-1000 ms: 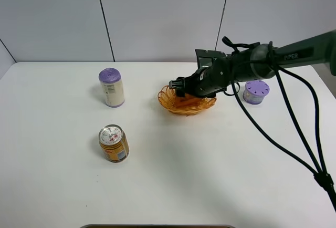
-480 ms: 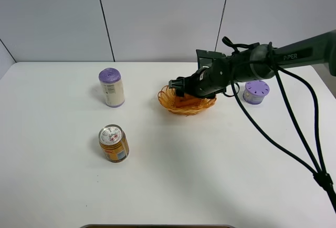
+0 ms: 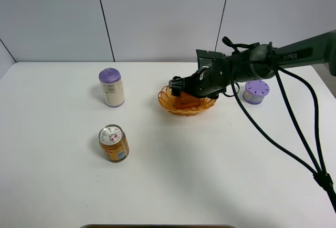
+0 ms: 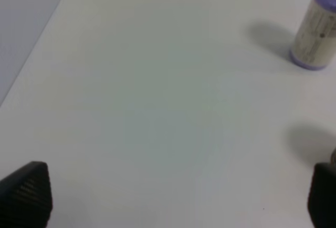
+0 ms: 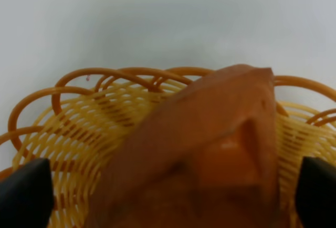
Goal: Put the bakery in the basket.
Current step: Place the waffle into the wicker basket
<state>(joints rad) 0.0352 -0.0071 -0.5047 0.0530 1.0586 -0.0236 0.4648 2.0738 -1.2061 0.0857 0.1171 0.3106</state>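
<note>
The orange-brown bakery lies in the yellow wicker basket, tilted with one corner up. In the exterior view the basket sits mid-table with the bakery inside it. My right gripper hovers just over the basket, open. Its fingertips stand wide on either side of the pastry with a gap on each side. My left gripper is open over bare table with nothing between its fingers. It does not show in the exterior view.
A white can with a purple lid stands at the left, also seen in the left wrist view. An orange drink can stands in front of it. A purple-lidded round container sits right of the basket. Black cables hang from the right arm.
The right gripper's jaws have spread apart and let go of the bakery, which now rests in the basket. The arm has barely moved.
</note>
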